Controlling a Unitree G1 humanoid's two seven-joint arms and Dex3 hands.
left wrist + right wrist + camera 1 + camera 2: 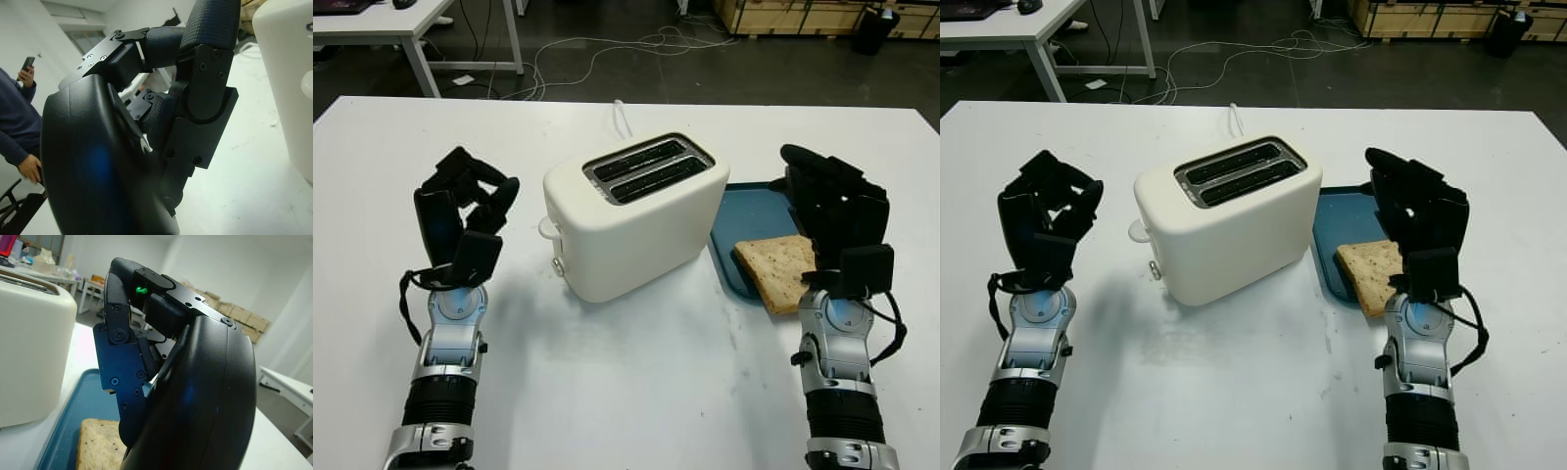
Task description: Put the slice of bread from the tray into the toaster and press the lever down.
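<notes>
The white table [636, 392] stands on a dark grey floor [705, 69]. On this floor, behind the table, several pale cables [607, 54] lie in loose loops. At the far left there is a second white table [382, 20] with white legs, and some dark things lie on its top. At the far right, low wooden crates [793, 15] stand in a row, with a black bin [876, 29] just beside them. In the right wrist view the walls [234, 264] are white, and cardboard boxes [234, 311] are stacked along the wall. In the left wrist view a person in a dark blue sleeve [14, 122] stands at the side and holds a phone [28, 62] up.
</notes>
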